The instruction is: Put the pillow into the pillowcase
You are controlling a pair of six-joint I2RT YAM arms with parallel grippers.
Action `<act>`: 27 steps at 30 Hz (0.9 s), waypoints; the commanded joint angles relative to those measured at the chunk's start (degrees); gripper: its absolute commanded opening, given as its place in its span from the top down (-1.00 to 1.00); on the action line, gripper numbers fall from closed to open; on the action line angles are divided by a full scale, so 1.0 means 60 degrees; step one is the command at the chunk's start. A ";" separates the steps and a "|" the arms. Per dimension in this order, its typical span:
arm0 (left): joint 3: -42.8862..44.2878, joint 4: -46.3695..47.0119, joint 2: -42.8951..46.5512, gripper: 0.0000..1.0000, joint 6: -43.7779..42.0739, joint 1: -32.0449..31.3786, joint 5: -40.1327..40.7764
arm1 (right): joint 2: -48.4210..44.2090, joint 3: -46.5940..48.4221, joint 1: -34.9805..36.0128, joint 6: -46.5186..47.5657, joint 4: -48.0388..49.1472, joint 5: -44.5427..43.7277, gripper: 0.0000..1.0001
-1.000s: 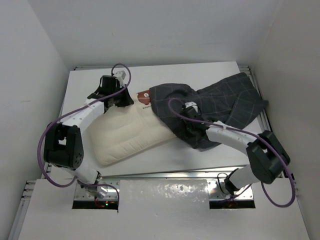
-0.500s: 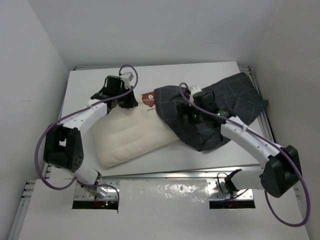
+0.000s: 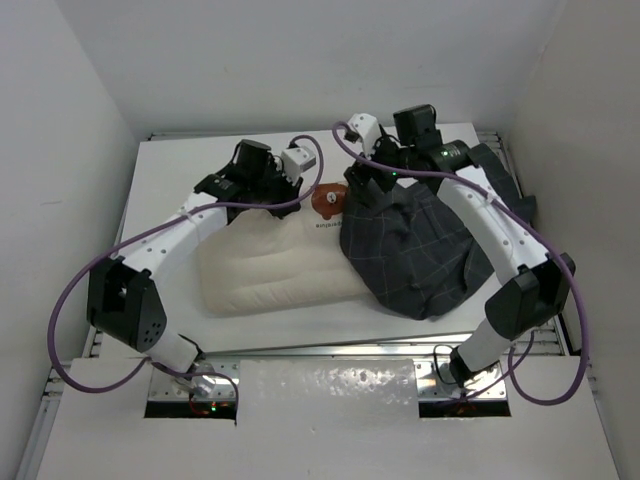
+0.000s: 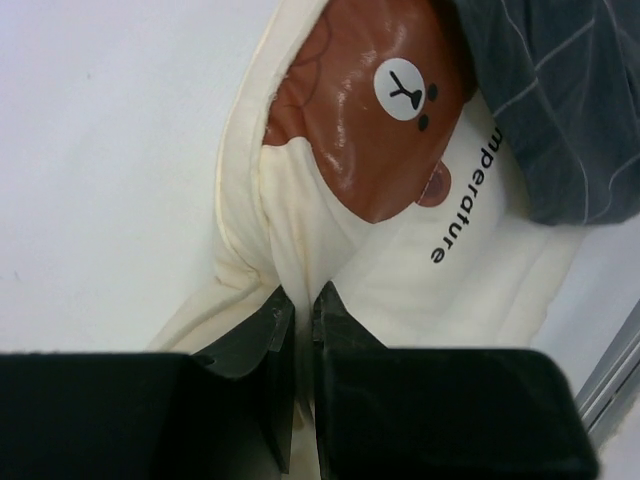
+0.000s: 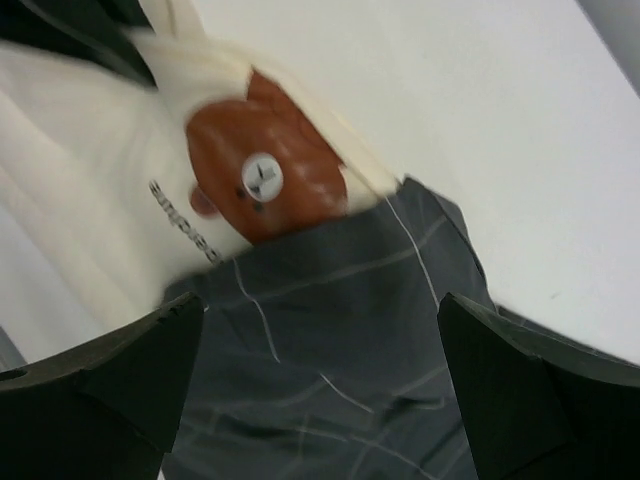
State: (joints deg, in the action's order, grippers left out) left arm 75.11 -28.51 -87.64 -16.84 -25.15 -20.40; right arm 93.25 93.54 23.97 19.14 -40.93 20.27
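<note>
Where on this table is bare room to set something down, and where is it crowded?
Bare table shows in the far left corner and in a thin strip between the pillow and the near edge. Crowded: the far middle, where left gripper and right gripper stand close by the pillowcase.

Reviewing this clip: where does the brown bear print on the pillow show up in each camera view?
Top external: the bear print sits just above centre, on the far end of the pillow.
Left wrist: upper middle, above the left pincer pinching the pillow.
Right wrist: upper left of centre.
Shared landmark: the checked pillowcase edge borders the bear in all three.
</note>
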 commanded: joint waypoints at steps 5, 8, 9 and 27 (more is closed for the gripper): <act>0.0972 -0.0506 0.0515 1.00 -0.1939 -0.0407 -0.0951 | 0.0058 0.0904 -0.0522 0.2332 -0.1864 0.1106 -0.98; 0.1119 -0.0755 0.0339 1.00 -0.2115 -0.0657 -0.0789 | 0.0350 0.0977 -0.0713 0.2596 -0.2201 0.1220 -0.98; 0.1134 -0.0799 0.0266 1.00 -0.2217 -0.0701 -0.0774 | 0.0525 0.1065 -0.0728 0.2829 -0.2362 0.1221 -0.98; 0.1719 -0.0917 -0.0115 1.00 -0.2115 -0.1156 -0.0408 | 0.2753 0.1388 -0.0728 0.4018 -0.2905 0.1162 -0.31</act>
State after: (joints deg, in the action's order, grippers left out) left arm 81.03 -37.45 -89.38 -29.67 -30.81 -20.27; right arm 108.79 101.71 19.94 41.01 -56.58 25.54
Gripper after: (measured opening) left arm 0.062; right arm 0.704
